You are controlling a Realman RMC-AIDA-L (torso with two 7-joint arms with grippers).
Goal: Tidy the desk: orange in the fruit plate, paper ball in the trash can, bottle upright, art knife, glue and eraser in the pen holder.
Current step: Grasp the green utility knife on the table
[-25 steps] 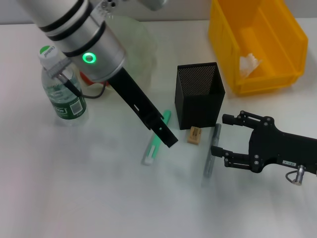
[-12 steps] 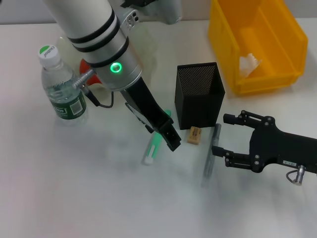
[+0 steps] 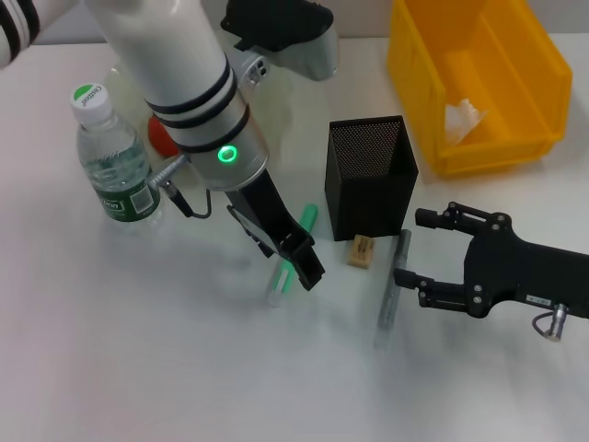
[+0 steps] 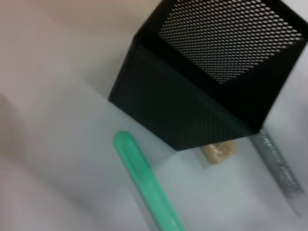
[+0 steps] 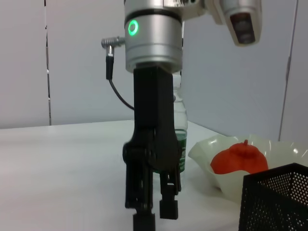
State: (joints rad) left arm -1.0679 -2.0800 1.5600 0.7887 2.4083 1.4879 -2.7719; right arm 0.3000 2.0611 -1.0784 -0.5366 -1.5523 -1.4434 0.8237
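At the lower right of the head view, the right gripper [image 3: 416, 247] hovers low over the desk [image 3: 138, 368], fingers spread wide and holding nothing, with the grey glue [image 3: 391, 287] just beside its fingertips. Left of that, near centre, the left gripper [image 3: 308, 265] hangs over the art knife [image 3: 293, 261]; its jaws look widely parted in the right wrist view and grip nothing. The eraser [image 3: 361, 251] sits by the pen holder [image 3: 370, 177]. At left the bottle [image 3: 115, 161] stands upright. Farther back, the orange [image 5: 239, 159] rests in the fruit plate [image 5: 204, 151]. At upper right, the paper ball [image 3: 463, 120] lies inside the trash can [image 3: 419, 87].
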